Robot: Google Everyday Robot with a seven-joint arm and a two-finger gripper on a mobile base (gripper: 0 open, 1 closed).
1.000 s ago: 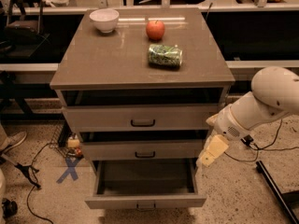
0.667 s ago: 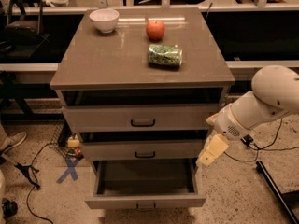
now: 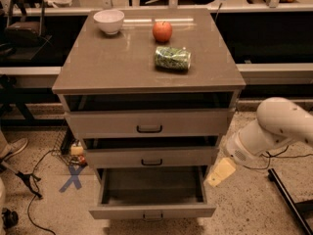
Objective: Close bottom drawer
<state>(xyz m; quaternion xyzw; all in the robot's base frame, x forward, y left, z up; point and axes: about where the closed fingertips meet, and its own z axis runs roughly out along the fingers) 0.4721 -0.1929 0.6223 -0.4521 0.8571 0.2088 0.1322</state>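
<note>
The bottom drawer (image 3: 151, 211) is the lowest of three grey-brown drawers and stands pulled far out, its empty inside showing. Its small dark handle (image 3: 152, 217) sits at the centre of the front panel near the frame's lower edge. The middle drawer (image 3: 150, 157) and top drawer (image 3: 149, 124) are both closed. My gripper (image 3: 221, 172), with a pale yellowish fingertip, hangs from the white arm (image 3: 274, 129) just right of the bottom drawer's right side, above the floor and not touching the drawer.
On the cabinet top (image 3: 112, 62) stand a white bowl (image 3: 108, 21), a red apple (image 3: 162, 31) and a green can (image 3: 172, 58). A blue X tape mark (image 3: 72, 178) and cables lie on the floor at left. A dark bar (image 3: 288, 199) lies on the floor at right.
</note>
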